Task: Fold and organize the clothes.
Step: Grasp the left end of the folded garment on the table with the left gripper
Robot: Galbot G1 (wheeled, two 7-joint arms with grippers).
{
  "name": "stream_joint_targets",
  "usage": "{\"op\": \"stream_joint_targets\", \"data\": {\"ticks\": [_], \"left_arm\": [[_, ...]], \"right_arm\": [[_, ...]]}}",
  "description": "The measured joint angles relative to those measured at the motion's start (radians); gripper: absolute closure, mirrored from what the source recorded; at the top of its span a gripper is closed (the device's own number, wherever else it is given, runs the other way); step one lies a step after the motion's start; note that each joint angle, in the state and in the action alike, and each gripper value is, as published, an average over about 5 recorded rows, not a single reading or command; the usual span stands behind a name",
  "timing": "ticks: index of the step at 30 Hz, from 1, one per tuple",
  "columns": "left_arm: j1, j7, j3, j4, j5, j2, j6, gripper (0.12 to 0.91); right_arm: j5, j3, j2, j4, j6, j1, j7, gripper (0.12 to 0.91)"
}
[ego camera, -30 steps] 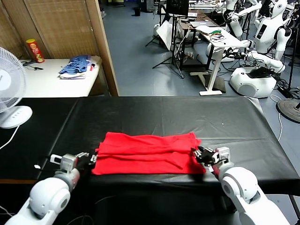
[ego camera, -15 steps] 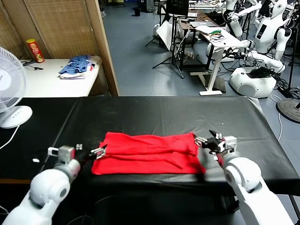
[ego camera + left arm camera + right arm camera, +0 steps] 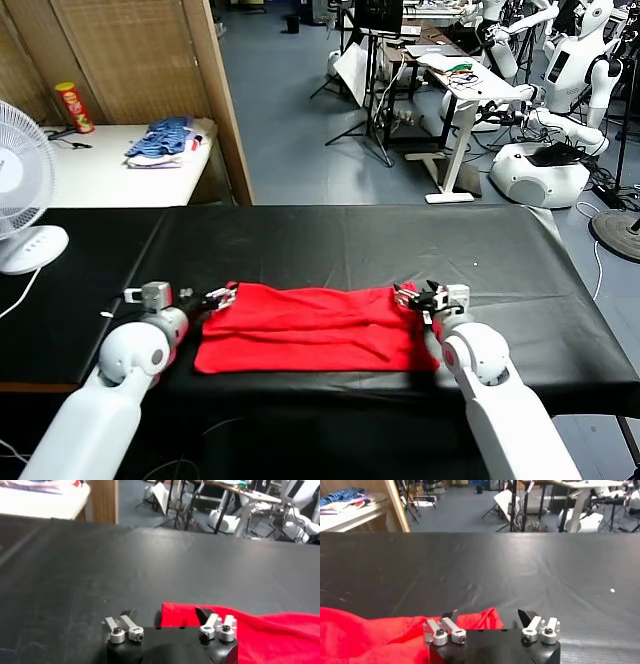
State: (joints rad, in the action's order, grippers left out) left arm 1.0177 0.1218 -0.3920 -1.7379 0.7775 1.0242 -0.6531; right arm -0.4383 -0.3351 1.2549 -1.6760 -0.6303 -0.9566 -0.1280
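Red T-shirt folded near the counter's front edge

We see the left gripper [image 3: 222, 296] and right gripper [image 3: 408, 296] at the T-shirt [image 3: 312, 328]'s far corners on the counter [image 3: 340, 240], jaws apart, holding nothing.

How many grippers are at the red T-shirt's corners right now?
2. The left gripper stands open at the far left corner of the red T-shirt; the right gripper stands open at its far right corner. Neither holds cloth.
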Motion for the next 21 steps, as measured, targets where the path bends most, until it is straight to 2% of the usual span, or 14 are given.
{"op": "stream_joint_targets", "data": {"ticks": [6,8,10,13,17,19,21], "left_arm": [[-0.012,-0.006,0.006,0.039,-0.002,0.014,-0.002,0.726],[-0.014,-0.005,0.006,0.045,0.002,0.019,-0.002,0.816],[-0.012,-0.004,0.006,0.045,0.007,0.022,-0.002,0.872],[-0.007,-0.002,0.005,0.038,0.002,0.025,0.002,0.904],[0.003,0.001,0.005,0.024,-0.054,0.028,0.024,0.904],[0.012,0.001,0.003,0.013,-0.101,0.025,0.037,0.904],[0.024,0.000,-0.001,-0.003,-0.148,0.019,0.044,0.904]], "right_arm": [[0.006,-0.001,0.010,0.018,0.008,0.002,0.002,0.349],[0.010,-0.003,0.015,0.024,0.012,0.002,0.002,0.402],[0.017,-0.003,0.021,0.027,0.018,0.001,0.002,0.489],[0.033,-0.002,0.029,0.027,0.030,-0.003,-0.005,0.642],[0.061,-0.003,0.037,0.015,0.045,-0.017,-0.029,0.839],[0.080,-0.006,0.039,0.008,0.053,-0.026,-0.041,0.881],[0.095,-0.011,0.041,0.002,0.062,-0.034,-0.049,0.882]]}}
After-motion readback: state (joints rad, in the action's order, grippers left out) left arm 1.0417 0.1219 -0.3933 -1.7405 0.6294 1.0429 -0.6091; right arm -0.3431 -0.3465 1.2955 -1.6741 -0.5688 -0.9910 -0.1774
